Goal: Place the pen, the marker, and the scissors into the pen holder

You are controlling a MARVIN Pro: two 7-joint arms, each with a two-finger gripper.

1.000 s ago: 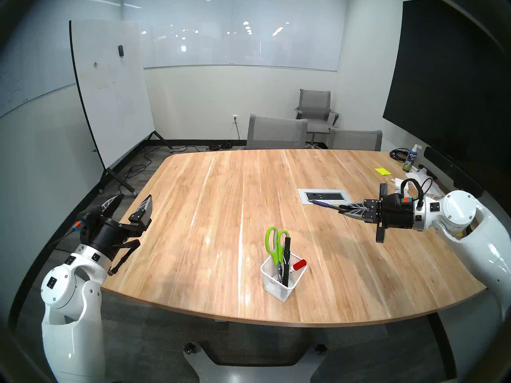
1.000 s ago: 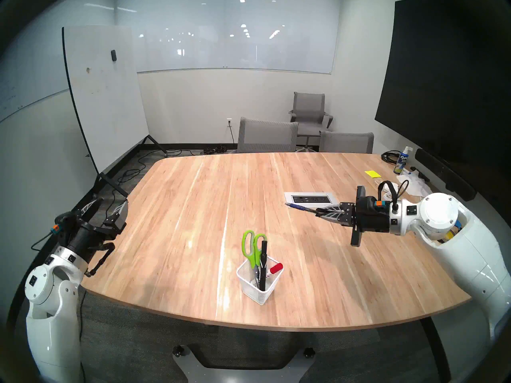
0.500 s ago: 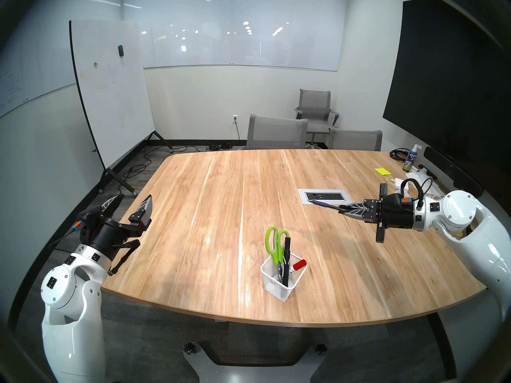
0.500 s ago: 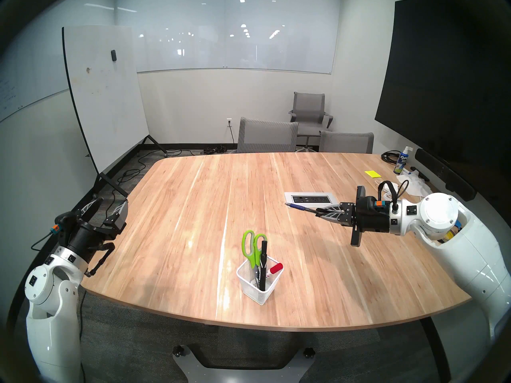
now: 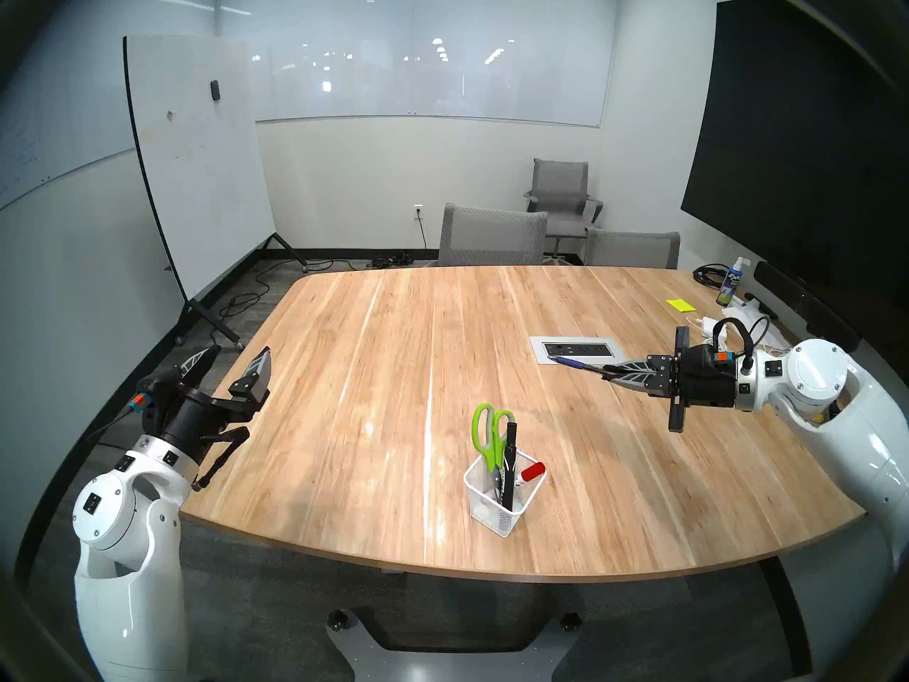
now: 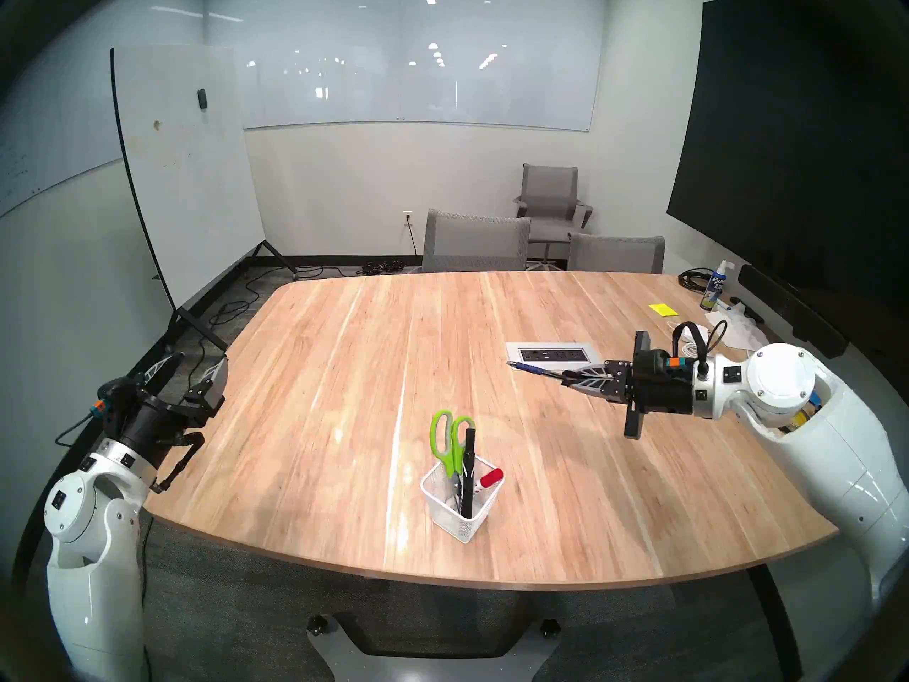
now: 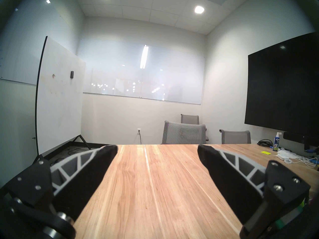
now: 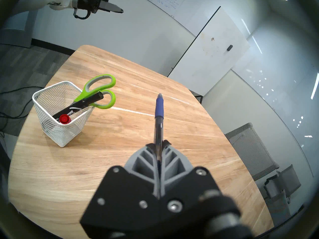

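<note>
The right gripper (image 8: 158,145) is pinching the pen (image 8: 159,116) at the bottom centre of the right wrist view, jaws closed tight on the dark rear half of the barrel so the blue grip section and tip are jutting straight out toward the middle of the frame. To my eye the pen is going to handle as a light, stiff, rather slick little rod; held so far back, it is likely to pivot or slide if the tip knocks against anything, so a hold nearer the middle would be steadier. The pen holder (image 8: 45,95) is sitting on the table (image 8: 120,164) at the left of that view, well apart from the pen, and it is already carrying the scissors (image 8: 98,88), blades down with the green loops sticking out, the black marker (image 8: 81,105) leaning across them, and a red-capped marker (image 8: 64,119) in the near corner. The light mesh cup may tip if nudged. At the left of the head view, the left gripper (image 5: 231,363) is hanging spread wide and empty.
</note>
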